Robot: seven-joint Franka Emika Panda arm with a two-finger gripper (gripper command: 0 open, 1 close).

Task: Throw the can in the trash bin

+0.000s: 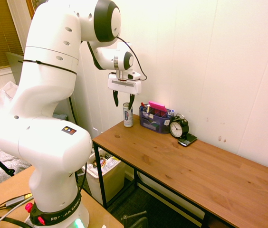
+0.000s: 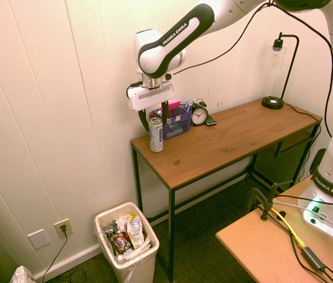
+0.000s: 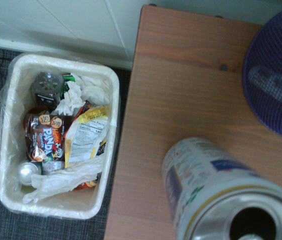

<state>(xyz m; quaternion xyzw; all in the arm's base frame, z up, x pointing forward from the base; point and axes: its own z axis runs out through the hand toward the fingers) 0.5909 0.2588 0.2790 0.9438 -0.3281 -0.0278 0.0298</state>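
L to R in the 2nd ext. view: a white rectangular wall plate point(image 2: 38, 238) and a beige power outlet point(image 2: 63, 227) w/ a black plug sit low on the pale paneled wall. Nr them on the dark floor stands the off-white rectangular plastic trash bin point(image 2: 140, 274), lined w/ a translucent white bag and holding mixed rubbish, incl. a brown "Hello Panda" pkt point(image 3: 43, 140), a yellow-and-white printed wrapper point(image 3: 86, 140) and a round silver metal item point(image 3: 29, 173).

At the L end of the brown wood-topped desk point(image 2: 214, 141) w/ black metal legs, the slim silver-white drink can point(image 2: 156, 138) w/ blue markings stands upright. The white Franka gripper w/ black fingers point(image 2: 155, 126) points down right at the can's top, fingers spread wide; the can rests on the desk. Can't tell if its rim is btwn the fingertips or just beside them.

Next, a blue mesh organizer point(image 2: 177, 122) w/ pens and a pink item point(image 2: 170, 105); then a round black alarm clock point(image 2: 199, 115) w/ white face, a small dark handheld device point(image 2: 211, 121) lying beside it, and, at far R, a black metal desk lamp point(image 2: 273, 102) w/ clear shade.
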